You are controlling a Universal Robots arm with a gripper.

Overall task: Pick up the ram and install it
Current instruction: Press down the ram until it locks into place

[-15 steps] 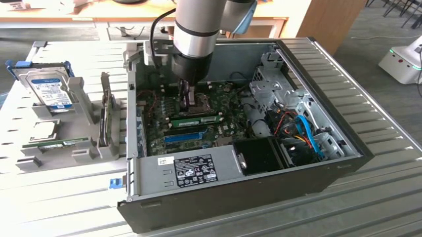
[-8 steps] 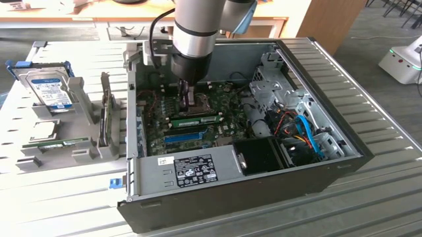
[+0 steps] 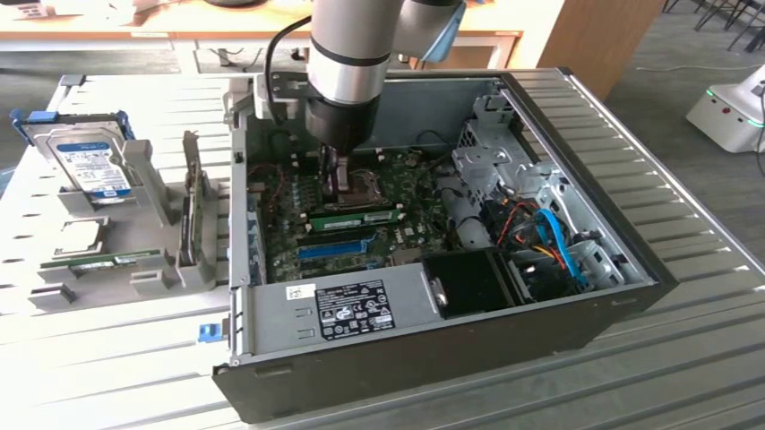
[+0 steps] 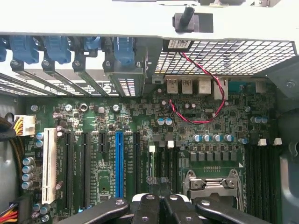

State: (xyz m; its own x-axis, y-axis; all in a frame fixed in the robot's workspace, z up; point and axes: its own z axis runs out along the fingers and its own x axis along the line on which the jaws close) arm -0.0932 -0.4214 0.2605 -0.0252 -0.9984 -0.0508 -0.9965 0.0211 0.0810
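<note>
A long green ram stick stands on edge on the motherboard inside the open computer case, just behind the long blue slot. My gripper hangs over the board close to that stick, beside the metal processor socket. In the wrist view the gripper is shut, its dark fingers pressed together above narrow black slots with white clips, and nothing shows between them. The blue slot runs alongside.
A grey holder at the exterior view's left carries a hard drive, an upright card and another green stick. Case walls, a drive cage, blue cables and a red wire crowd the board.
</note>
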